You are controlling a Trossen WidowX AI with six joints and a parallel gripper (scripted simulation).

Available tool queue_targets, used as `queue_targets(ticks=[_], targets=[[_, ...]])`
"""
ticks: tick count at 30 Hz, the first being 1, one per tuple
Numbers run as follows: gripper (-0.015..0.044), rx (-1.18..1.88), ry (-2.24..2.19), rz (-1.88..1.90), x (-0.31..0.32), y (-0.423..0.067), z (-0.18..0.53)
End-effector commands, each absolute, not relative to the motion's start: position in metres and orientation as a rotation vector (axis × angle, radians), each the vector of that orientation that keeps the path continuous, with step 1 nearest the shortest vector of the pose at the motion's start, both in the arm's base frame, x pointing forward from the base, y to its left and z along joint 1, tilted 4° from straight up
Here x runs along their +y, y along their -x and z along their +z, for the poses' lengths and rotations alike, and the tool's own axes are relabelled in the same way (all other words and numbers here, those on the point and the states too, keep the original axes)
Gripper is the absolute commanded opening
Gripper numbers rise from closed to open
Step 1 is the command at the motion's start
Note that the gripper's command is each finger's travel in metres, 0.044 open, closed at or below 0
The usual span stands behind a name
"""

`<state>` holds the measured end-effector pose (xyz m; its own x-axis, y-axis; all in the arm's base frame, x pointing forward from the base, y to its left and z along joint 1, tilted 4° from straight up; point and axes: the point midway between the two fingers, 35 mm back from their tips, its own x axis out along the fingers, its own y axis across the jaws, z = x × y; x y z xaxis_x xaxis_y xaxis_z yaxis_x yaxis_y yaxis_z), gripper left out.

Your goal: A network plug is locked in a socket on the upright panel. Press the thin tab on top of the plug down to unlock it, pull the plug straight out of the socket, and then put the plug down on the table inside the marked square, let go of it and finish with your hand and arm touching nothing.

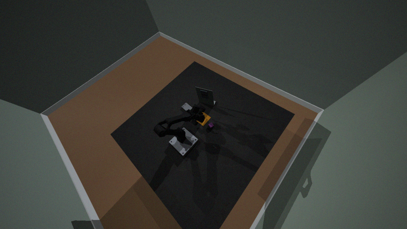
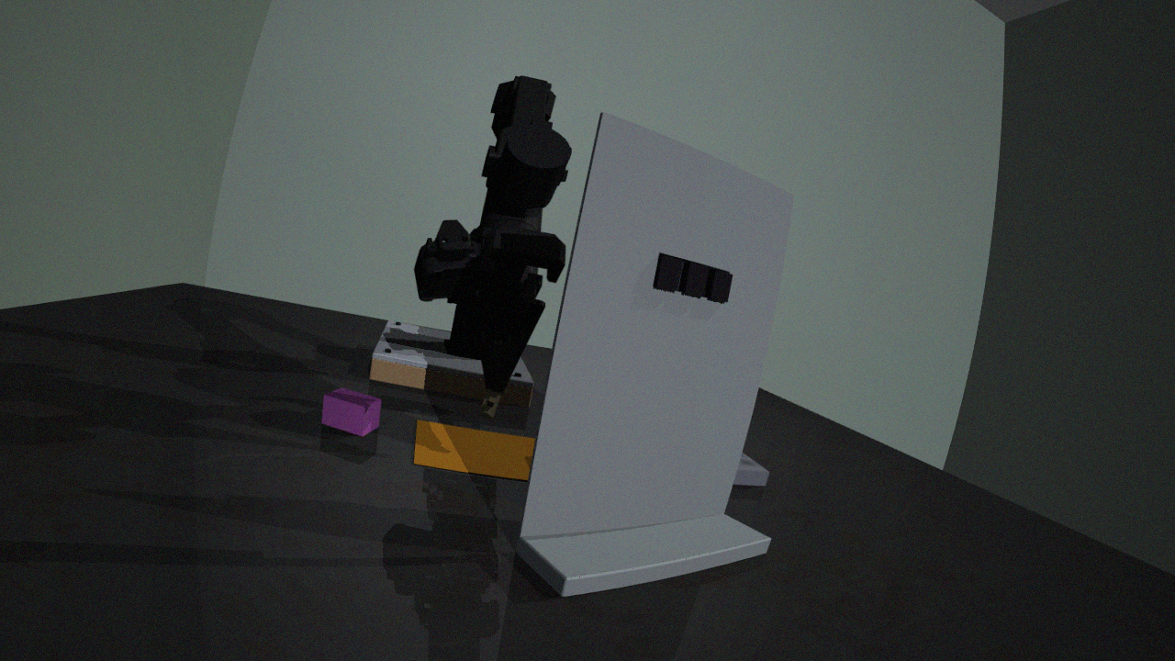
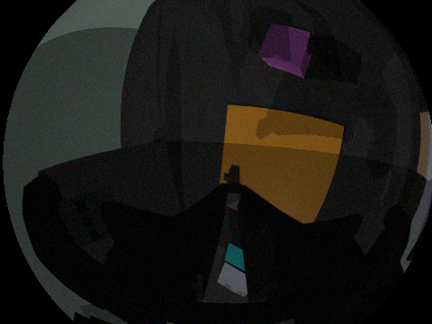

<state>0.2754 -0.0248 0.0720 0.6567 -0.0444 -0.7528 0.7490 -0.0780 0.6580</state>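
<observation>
My gripper points down and is shut on the network plug. In the wrist view the plug shows as a small teal and grey piece between the fingers. The plug hangs a little above the table, over the near-left edge of the orange marked square. The upright grey panel stands just beyond the square. Dark socket housings show on its back. The socket front is hidden in the exterior view.
A purple block lies on the dark table beside the square. The arm's grey base plate is behind it. A small grey plate lies next to the panel.
</observation>
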Motion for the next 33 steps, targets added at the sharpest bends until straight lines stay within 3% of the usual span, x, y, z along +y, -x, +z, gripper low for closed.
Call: queue_targets(ticks=[1, 33], targets=[[0.0, 0.617, -1.511, -0.741, -0.025, -0.274, 0.062], [0.0, 0.617, -1.511, -0.741, -0.023, -0.276, 0.036]])
